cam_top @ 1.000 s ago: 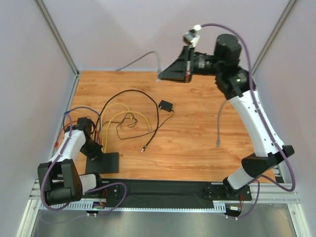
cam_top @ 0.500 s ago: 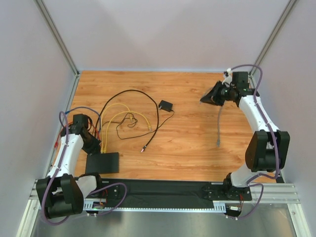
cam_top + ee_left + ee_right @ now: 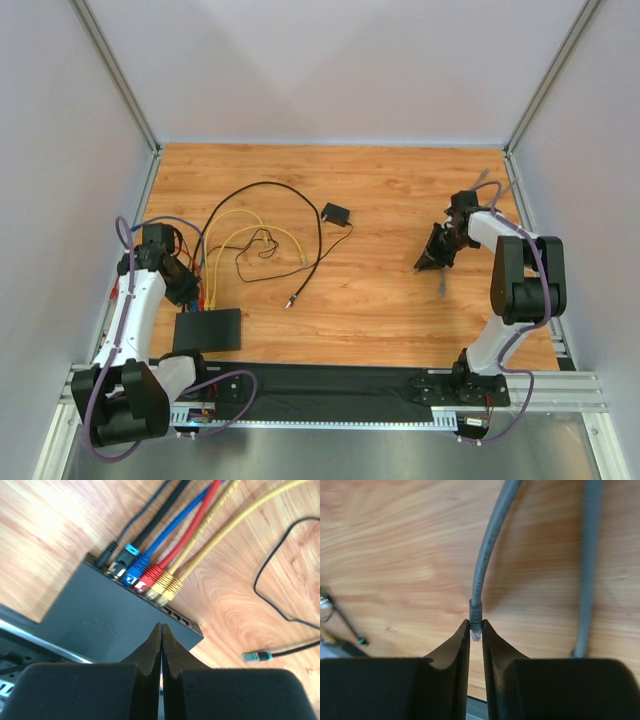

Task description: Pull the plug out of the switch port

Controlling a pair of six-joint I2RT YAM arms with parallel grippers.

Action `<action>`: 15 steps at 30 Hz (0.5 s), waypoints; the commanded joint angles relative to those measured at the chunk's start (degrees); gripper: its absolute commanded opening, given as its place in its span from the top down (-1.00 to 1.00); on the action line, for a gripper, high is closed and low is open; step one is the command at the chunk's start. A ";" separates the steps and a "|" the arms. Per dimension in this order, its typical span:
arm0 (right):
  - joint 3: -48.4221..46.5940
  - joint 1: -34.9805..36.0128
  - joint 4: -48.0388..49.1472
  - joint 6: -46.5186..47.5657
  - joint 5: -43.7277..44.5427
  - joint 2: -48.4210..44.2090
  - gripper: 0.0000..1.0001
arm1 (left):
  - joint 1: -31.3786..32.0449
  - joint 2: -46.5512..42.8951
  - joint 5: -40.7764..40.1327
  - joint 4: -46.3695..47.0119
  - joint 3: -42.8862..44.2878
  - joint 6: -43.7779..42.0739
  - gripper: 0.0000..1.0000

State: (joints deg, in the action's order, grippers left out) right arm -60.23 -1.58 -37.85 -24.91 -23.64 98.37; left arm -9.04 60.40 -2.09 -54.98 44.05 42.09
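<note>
Above the switch port (image 3: pixel 100 625), left fingers (image 3: pixel 148 655) angle down, pressed together.

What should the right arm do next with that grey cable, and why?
Probably open the right fingers and let the grey plug go. It is already out, pinched between them over the wooden table, far from the black switch box where the other coloured plugs sit, so only dropping it seems left.

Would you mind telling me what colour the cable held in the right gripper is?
Grey; the cable shows best in the right wrist view.
</note>
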 commanded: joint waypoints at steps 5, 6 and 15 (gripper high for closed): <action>-4.98 0.09 -10.05 2.05 15.89 4.47 0.38 | -0.28 -1.60 -8.11 -4.17 3.23 2.03 1.00; -5.42 0.35 -10.75 2.05 16.86 4.29 0.25 | -0.28 -1.69 -8.11 -4.26 3.23 2.21 1.00; -25.63 25.82 -17.36 1.88 24.63 -0.02 -0.12 | -0.28 -1.08 -9.87 -4.17 2.62 2.91 0.98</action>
State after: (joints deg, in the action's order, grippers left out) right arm -79.26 15.38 -54.43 -23.46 0.69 102.24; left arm -9.04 59.61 -10.52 -58.98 45.50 44.47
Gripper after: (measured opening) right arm 0.556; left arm 0.008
